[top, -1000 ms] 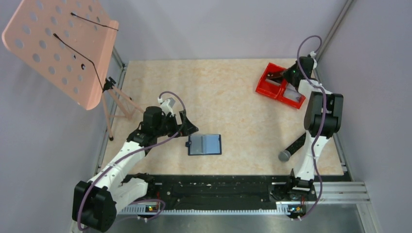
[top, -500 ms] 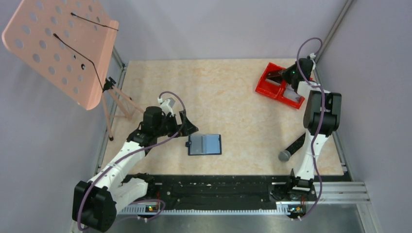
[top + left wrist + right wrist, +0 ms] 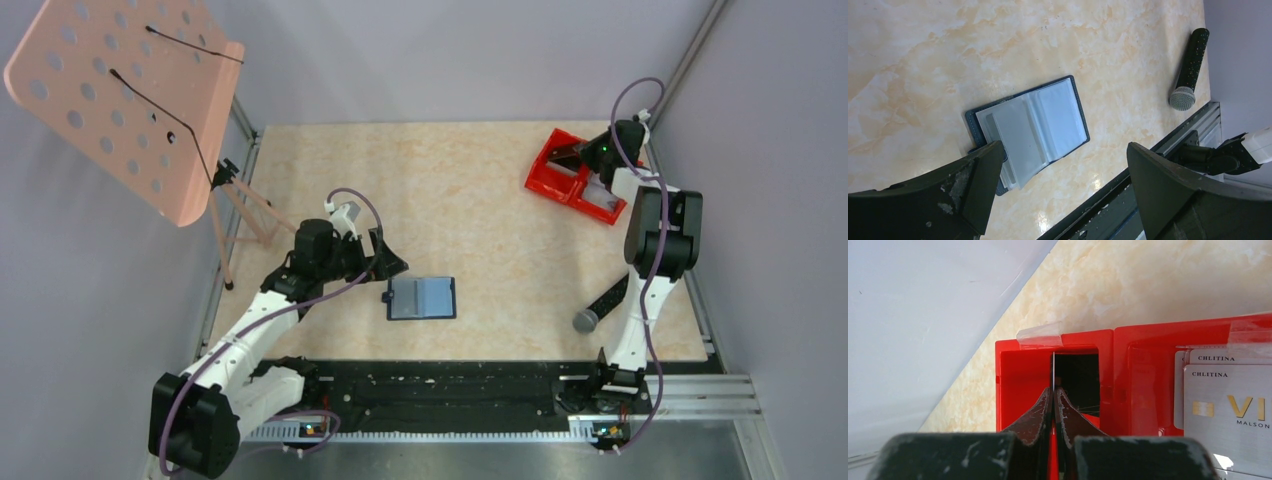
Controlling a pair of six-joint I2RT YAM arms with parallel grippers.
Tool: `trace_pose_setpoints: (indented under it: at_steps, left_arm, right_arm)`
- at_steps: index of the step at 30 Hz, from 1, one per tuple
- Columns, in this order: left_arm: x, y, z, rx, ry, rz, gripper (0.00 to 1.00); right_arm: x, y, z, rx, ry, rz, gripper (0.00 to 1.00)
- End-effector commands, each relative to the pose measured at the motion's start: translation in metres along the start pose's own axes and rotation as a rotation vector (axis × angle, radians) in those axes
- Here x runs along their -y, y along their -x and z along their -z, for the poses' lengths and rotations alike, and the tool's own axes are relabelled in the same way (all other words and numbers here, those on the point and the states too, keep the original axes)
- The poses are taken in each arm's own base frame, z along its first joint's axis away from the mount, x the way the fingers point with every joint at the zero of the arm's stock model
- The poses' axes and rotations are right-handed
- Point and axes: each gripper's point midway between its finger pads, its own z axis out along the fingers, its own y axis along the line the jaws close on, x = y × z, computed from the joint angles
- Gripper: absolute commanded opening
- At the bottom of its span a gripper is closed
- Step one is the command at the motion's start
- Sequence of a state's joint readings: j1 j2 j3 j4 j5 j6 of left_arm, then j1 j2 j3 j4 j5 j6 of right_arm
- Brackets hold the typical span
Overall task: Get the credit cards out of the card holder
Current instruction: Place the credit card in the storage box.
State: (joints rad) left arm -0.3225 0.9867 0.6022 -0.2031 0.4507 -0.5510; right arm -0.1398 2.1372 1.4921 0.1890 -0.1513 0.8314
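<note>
Right pincer [image 3: 1054, 390] clamps a thin card [image 3: 1053, 366] at red bin [image 3: 1015, 371] holding pale cards [image 3: 1228, 405]; left pincer [image 3: 1064, 147] gapes empty.

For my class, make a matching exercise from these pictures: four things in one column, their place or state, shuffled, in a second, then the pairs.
1 card holder
2 microphone
3 left gripper
4 right gripper

A shut on a credit card, edge-on, above the red bin
B lying open on the table
C open wide, empty
D lying near the right arm

Pairs: 1-B, 2-D, 3-C, 4-A
</note>
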Motion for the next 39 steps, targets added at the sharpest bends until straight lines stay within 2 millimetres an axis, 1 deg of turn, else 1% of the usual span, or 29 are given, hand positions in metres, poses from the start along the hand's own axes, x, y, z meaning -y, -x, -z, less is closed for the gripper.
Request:
trace_pose_setpoints:
  at_steps: [1, 3, 9, 16, 24, 27, 29, 36, 39]
  left_arm:
    - [0.01, 0.015, 0.002, 0.039, -0.018, -0.027, 0.98]
    - [0.01, 0.016, 0.002, 0.039, -0.016, -0.027, 0.98]
    - [0.011, 0.016, 0.004, 0.044, -0.021, -0.029, 0.98]
    - [0.01, 0.015, 0.004, 0.042, -0.014, -0.027, 0.98]
    - [0.009, 0.015, 0.004, 0.042, -0.012, -0.027, 0.98]
    - [0.009, 0.015, 0.004, 0.044, -0.01, -0.028, 0.99]
    - [0.007, 0.015, 0.003, 0.042, -0.001, -0.024, 0.99]
    - [-0.01, 0.015, 0.003, 0.037, 0.103, 0.015, 0.99]
    - [-0.016, 0.015, 0.004, 0.031, 0.15, 0.035, 0.99]
  right_arm:
    - [-0.001, 0.011, -0.005, 0.046, 0.008, -0.008, 0.04]
    - [0.001, 0.012, -0.004, 0.047, -0.009, -0.004, 0.11]
    - [0.001, 0.012, -0.002, 0.039, -0.02, 0.007, 0.19]
    - [-0.003, 0.019, 0.003, 0.049, -0.034, 0.017, 0.23]
    - [-0.01, 0.036, 0.011, 0.067, -0.084, 0.045, 0.3]
    - [-0.015, 0.043, 0.012, 0.077, -0.088, 0.056, 0.32]
    - [-0.014, 0.044, 0.015, 0.068, -0.111, 0.062, 0.32]
    - [-0.029, 0.062, 0.028, 0.093, -0.104, 0.104, 0.33]
    - [-0.045, 0.063, 0.039, 0.079, -0.061, 0.125, 0.33]
